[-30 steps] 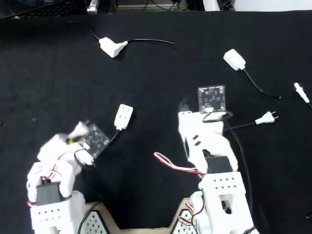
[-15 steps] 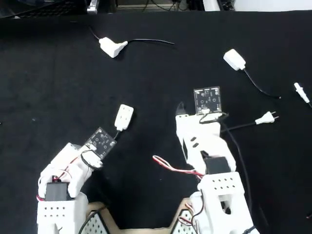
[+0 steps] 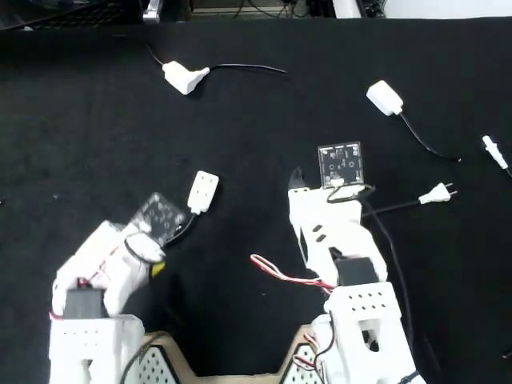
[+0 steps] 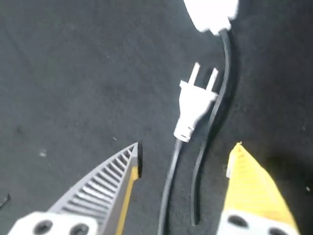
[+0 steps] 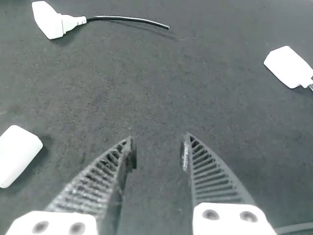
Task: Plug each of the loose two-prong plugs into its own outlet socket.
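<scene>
socket beyond left arm, plug right of right arm (another socket far back)

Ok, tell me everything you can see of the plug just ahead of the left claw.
The plug is small, white and plastic-looking, with two pale prongs at one end and a narrow collar at the other, where its dark cord leaves. It lies flat and loose on the black cloth, prongs aimed toward the white socket but short of it. The socket's cord runs close along one side. The left claw is open and not touching it.
</scene>
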`<state>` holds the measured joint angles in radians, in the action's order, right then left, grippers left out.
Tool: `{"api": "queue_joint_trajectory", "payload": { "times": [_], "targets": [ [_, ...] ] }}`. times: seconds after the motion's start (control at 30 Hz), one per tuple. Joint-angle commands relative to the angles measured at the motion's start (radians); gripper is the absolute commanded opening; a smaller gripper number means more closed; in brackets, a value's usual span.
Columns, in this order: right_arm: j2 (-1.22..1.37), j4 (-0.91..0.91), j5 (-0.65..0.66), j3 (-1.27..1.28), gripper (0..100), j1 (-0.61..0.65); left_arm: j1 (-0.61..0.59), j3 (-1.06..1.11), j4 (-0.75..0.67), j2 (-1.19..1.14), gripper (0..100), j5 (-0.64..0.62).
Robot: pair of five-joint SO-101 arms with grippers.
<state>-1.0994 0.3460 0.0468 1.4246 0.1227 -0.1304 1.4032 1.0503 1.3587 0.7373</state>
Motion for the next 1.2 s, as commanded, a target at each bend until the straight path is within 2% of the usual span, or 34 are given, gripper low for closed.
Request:
{"api": "queue_joint_trajectory", "payload": {
  "times": [0.0, 0.2, 0.3, 0.5, 0.7, 0.77, 0.87, 1.17],
  "targets": [
    [-0.007, 0.005, 0.009, -0.002, 15.5, 0.012, 0.002, -0.211, -0.109, -0.387, 29, -0.012],
    [-0.007, -0.021, 0.040, 0.015, 15.5, 0.012, 0.004, -0.460, -0.186, -0.832, 29, 0.029],
    [-0.007, -0.057, 0.049, 0.038, 15.5, 0.012, 0.025, -0.526, -0.195, -0.948, 29, 0.080],
    [-0.007, -0.063, 0.049, 0.039, 15.5, 0.012, 0.031, -0.628, -0.232, -1.119, 29, 0.083],
    [-0.007, -0.066, 0.048, 0.039, 15.5, 0.012, 0.030, -0.642, -0.239, -1.297, 27, 0.132],
    [-0.007, -0.066, 0.048, 0.039, 15.5, 0.012, 0.027, -0.651, -0.242, -1.335, 21, 0.132],
    [-0.007, -0.066, 0.048, 0.039, 15.5, 0.012, 0.010, -0.687, -0.216, -1.343, 5, 0.130],
    [-0.007, -0.068, 0.049, 0.041, 15.5, 0.012, 0.016, -0.768, -0.072, -1.270, 5, 0.130]
  ]
}}
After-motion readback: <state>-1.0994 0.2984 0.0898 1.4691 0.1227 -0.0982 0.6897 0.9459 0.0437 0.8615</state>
